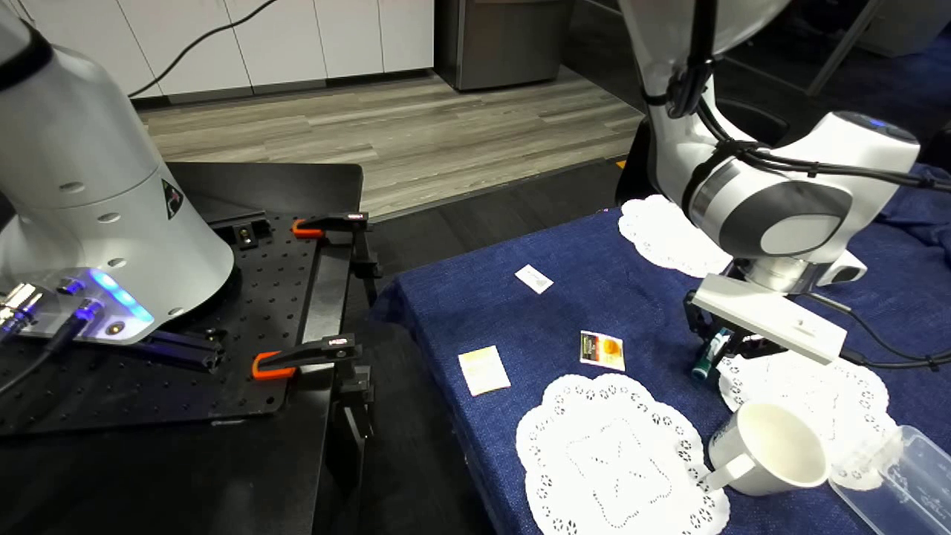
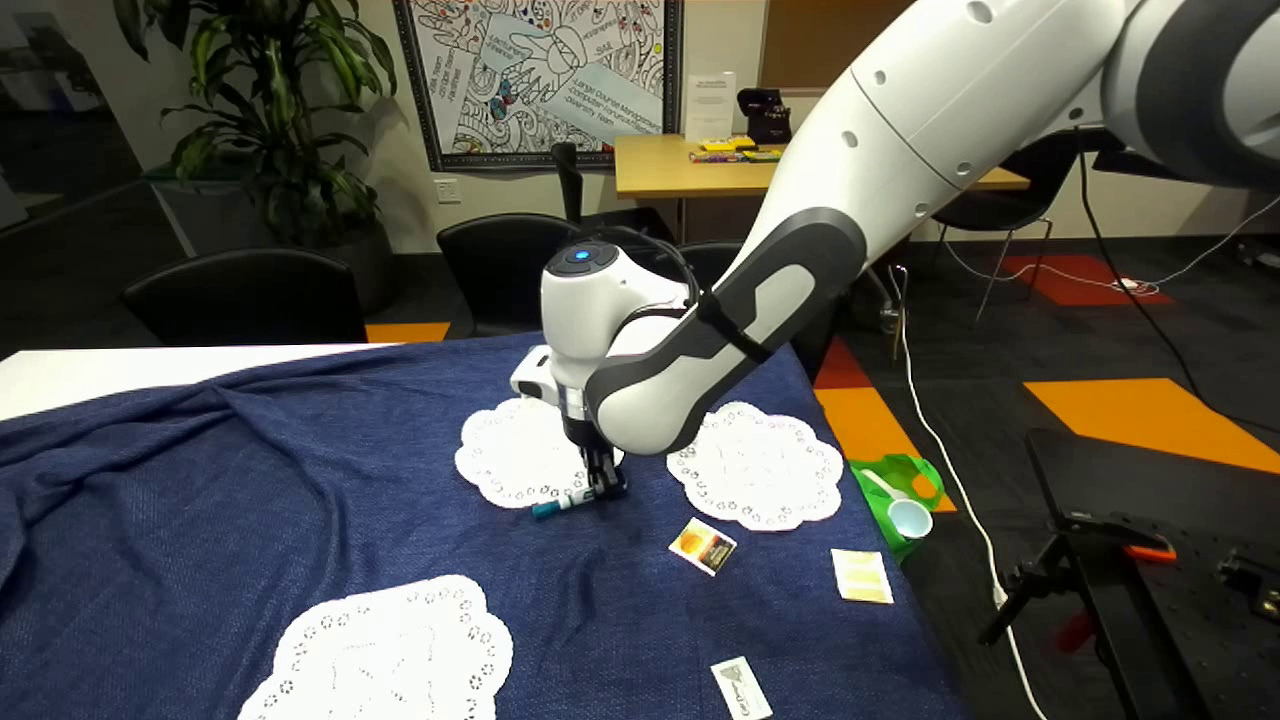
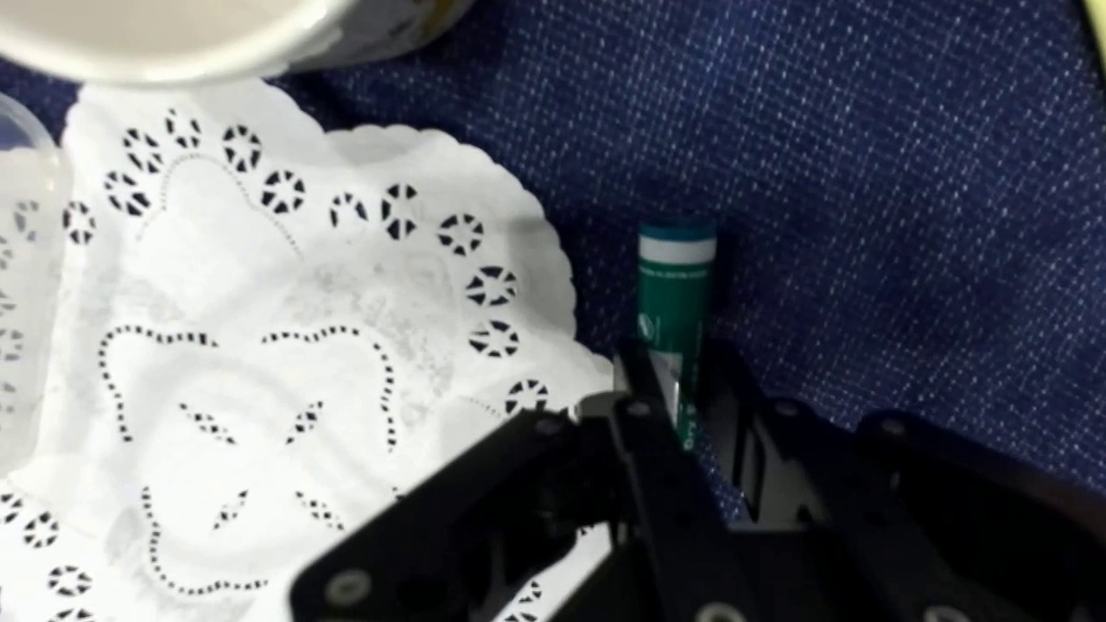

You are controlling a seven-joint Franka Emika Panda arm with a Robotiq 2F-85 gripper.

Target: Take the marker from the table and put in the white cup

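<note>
Marker (image 3: 676,289) in hand (image 3: 680,371), doily (image 3: 259,371) between it and container (image 1: 921,472), cup (image 1: 776,446) near

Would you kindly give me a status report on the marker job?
Gripper appears closed on marker; marker not yet in white cup; flat doily beside marker, likely no obstacle.

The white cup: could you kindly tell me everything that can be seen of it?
The white cup is a glossy, ceramic-looking mug with a wide round mouth and a side handle. A partly yellow print on its outer wall is too blurred to read. It stands mouth up on the blue-covered table, its handle reaching over the edge of a lace doily. A clear plastic container is close beside it; whether they touch is unclear. No contents are visible inside.
</note>
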